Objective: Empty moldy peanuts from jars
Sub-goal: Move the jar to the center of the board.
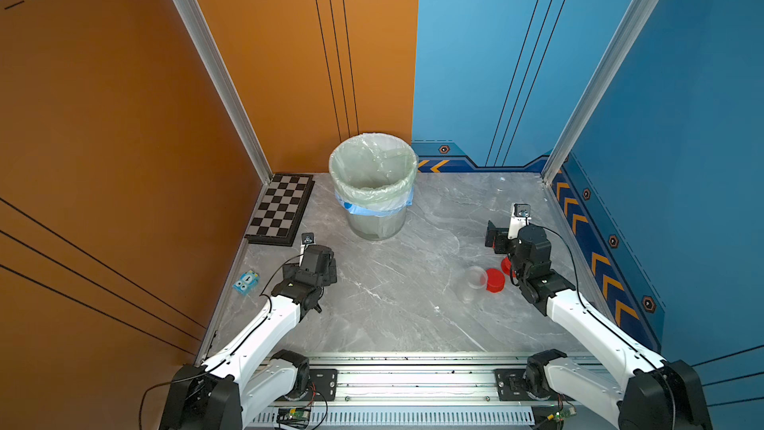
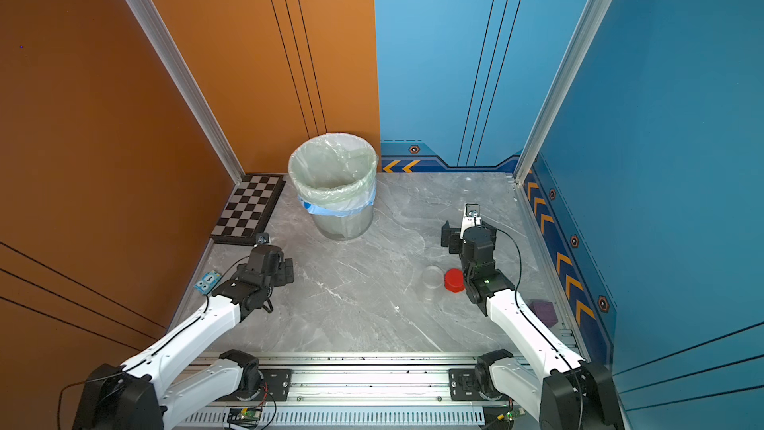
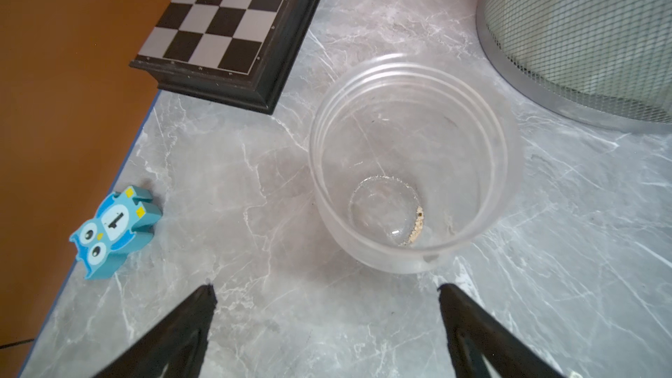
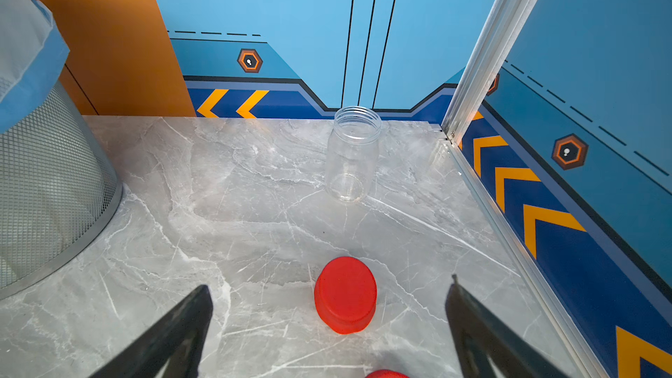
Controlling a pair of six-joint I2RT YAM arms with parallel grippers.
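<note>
Left wrist: left gripper (image 3: 325, 287) spread wide, empty, jar (image 3: 411, 161) ahead; right gripper (image 4: 329, 282) likewise, red lid on the tabletop below.

Open pincer (image 4: 329, 287) — red lid (image 4: 345, 294), lidless jar (image 4: 352, 156), marble table (image 4: 218, 194)

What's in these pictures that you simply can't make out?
- Bin bottom: dim under the cloudy liner, both top views.
- Second red lid: half behind the right arm in a top view; cut off in right wrist view.
- Purple object: partly behind that arm in a top view; unidentifiable.
- Specks in the jar: left wrist view, too small to name.
</note>
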